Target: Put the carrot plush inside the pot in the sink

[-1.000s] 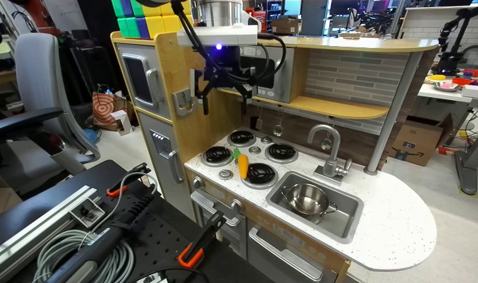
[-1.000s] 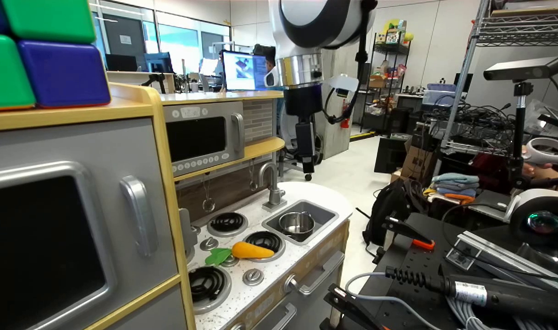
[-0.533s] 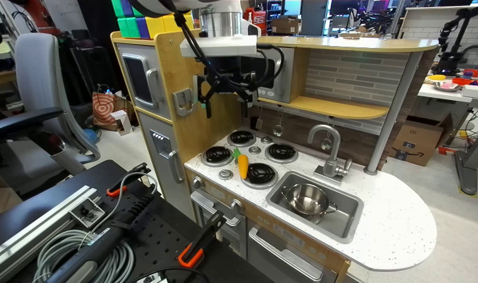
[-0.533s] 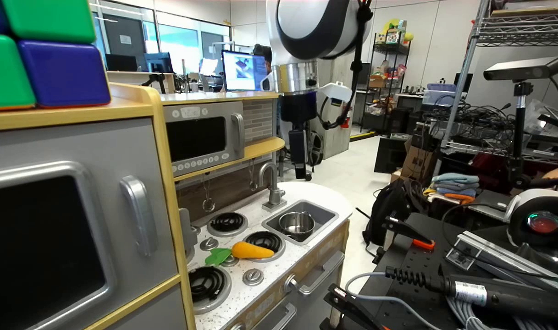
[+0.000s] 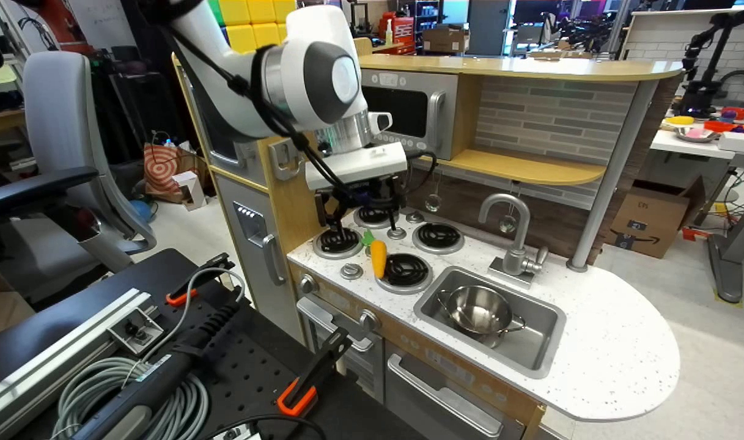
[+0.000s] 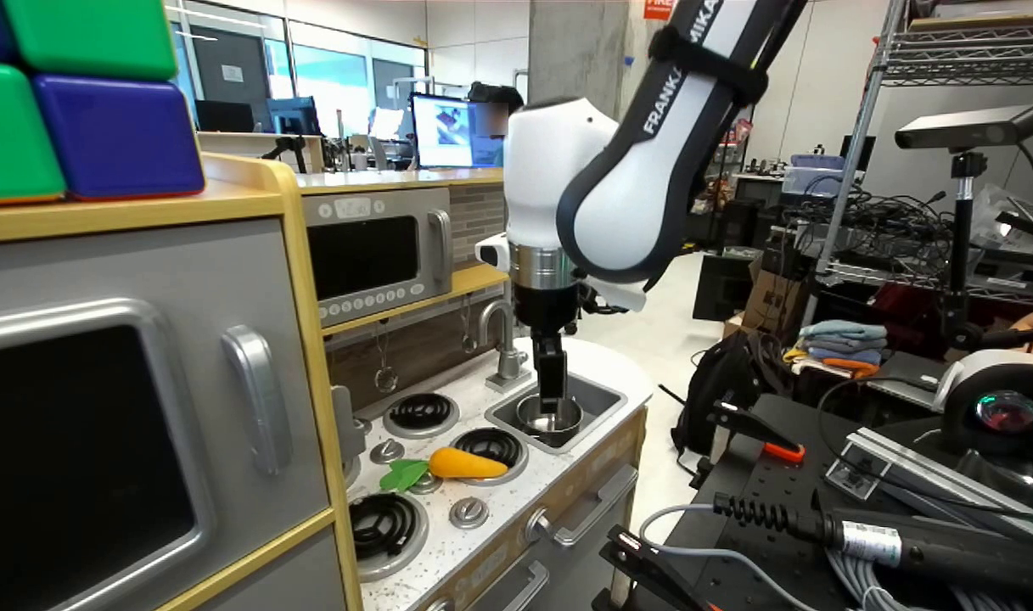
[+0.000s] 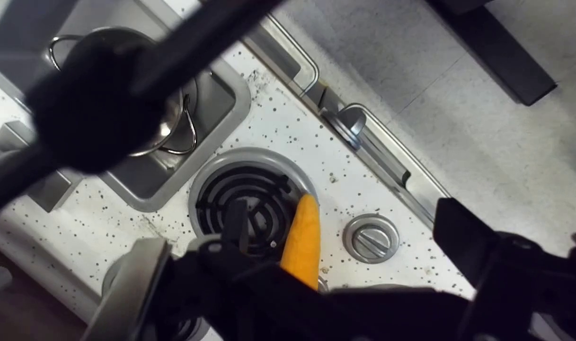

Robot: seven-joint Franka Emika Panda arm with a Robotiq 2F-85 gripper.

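Note:
The carrot plush (image 5: 378,260) lies on the stovetop, its orange tip over the edge of a black burner and its green leaves toward the cabinet side. It shows also in an exterior view (image 6: 467,464). In the wrist view its orange body (image 7: 303,241) lies between the finger lines, nearer the left finger; its leafy end is hidden by the gripper. My gripper (image 5: 368,232) is open and empty above the stove, fingers wide apart in the wrist view (image 7: 343,215). The steel pot (image 5: 480,310) stands in the grey sink (image 5: 549,360); a dark cable partly covers it in the wrist view.
The silver faucet (image 5: 513,244) rises behind the sink. Stove knobs (image 5: 351,271) stick up near the carrot. The yellow shelf (image 5: 518,168) and microwave (image 5: 402,110) stand behind the arm. The wooden cabinet side (image 5: 304,214) is close beside the gripper.
My gripper has come down a long way, from in front of the microwave to low over the stove, still open. The carrot plush and the pot have not moved.

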